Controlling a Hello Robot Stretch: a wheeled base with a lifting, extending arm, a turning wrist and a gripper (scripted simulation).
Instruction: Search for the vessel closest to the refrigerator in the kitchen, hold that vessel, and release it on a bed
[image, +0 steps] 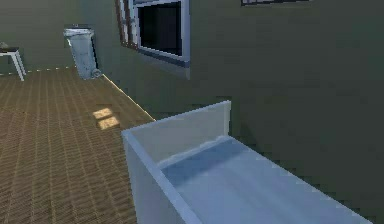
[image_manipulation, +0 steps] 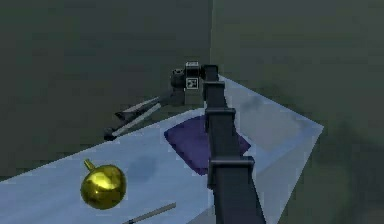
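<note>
A round golden vessel (image_manipulation: 102, 186) with a small knob on top lies on the pale blue bed top (image_manipulation: 60, 180), toward the arm side view's lower left. The dark arm (image_manipulation: 228, 160) rises from the bottom edge to two white marker squares (image_manipulation: 191, 82). From there my gripper (image_manipulation: 116, 127) reaches left and down, its thin fingers (image_manipulation: 140, 112) ending over the bed's far edge against the dark wall. It holds nothing; the vessel sits apart, below and left of the fingertips. In the forward view, the bed's pale blue frame (image: 185, 135) shows at the lower right.
A purple cloth patch (image_manipulation: 192, 146) lies on the bed beside the arm, and a thin grey rod (image_manipulation: 150, 212) by the near edge. A dark green wall with a window (image: 160, 30) runs along the forward view's right. A grey bin (image: 83, 50) and white table (image: 12, 58) stand far left on brown floor.
</note>
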